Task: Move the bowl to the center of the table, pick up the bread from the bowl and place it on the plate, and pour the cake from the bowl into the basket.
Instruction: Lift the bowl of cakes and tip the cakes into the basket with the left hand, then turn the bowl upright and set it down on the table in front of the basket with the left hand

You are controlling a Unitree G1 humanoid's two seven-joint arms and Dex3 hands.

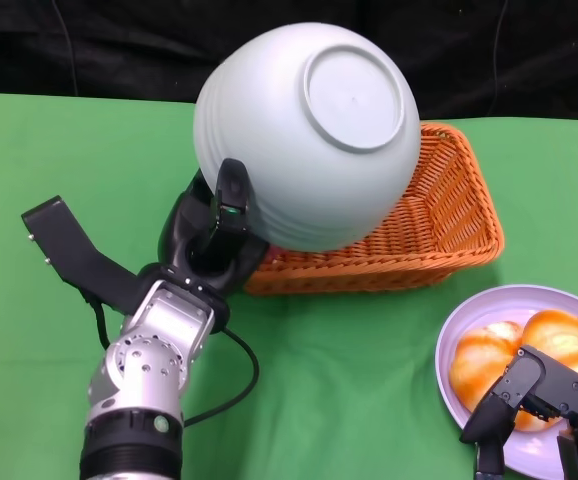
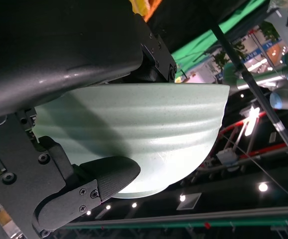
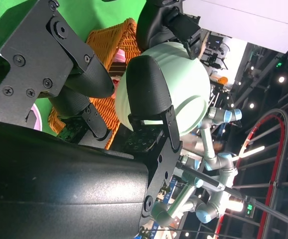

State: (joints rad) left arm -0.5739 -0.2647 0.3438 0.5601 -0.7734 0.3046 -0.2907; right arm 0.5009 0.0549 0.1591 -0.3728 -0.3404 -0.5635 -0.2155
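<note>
Head view: pale green bowl (image 1: 309, 135) tipped right over, round base facing up at the camera, held up above the orange basket (image 1: 449, 215) at about 12 o'clock. Left hand (image 1: 214, 235) at 9 o'clock of the bowl, gripping its rim, black fingers (image 1: 231, 190) wrapped tight on the ribbed side. Basket sitting on the green tabletop (image 1: 349, 380) just under and to the 3 o'clock side of the bowl.

Pale lilac plate (image 1: 499, 320) down at 4 o'clock, with golden bread (image 1: 559, 335) lying on it. Right hand (image 1: 539, 400) low at 5 o'clock, just over the plate edge, holding nothing. Fingers look partly spread, but how far apart is hard to tell.

Right wrist view: a brown and pink slice of cake (image 3: 117, 62) peeking out between bowl and basket weave. Hard to tell whether it lies in the basket or hangs at the bowl's lip.

Left wrist view: bowl (image 2: 134, 129) filling the picture, dark fingers (image 2: 99, 177) pressed on its outside wall.

So bread step looks done, pouring step looks nearly done.

What could go wrong:
- Bowl slipping free and dropping on the basket, because the hold is only on one edge and the bowl is smooth and heavy.
- Cake landing on the tabletop, if the bowl's mouth hangs past the near basket wall.
- Basket getting pushed or tipped, if the bowl comes down on its rim.
</note>
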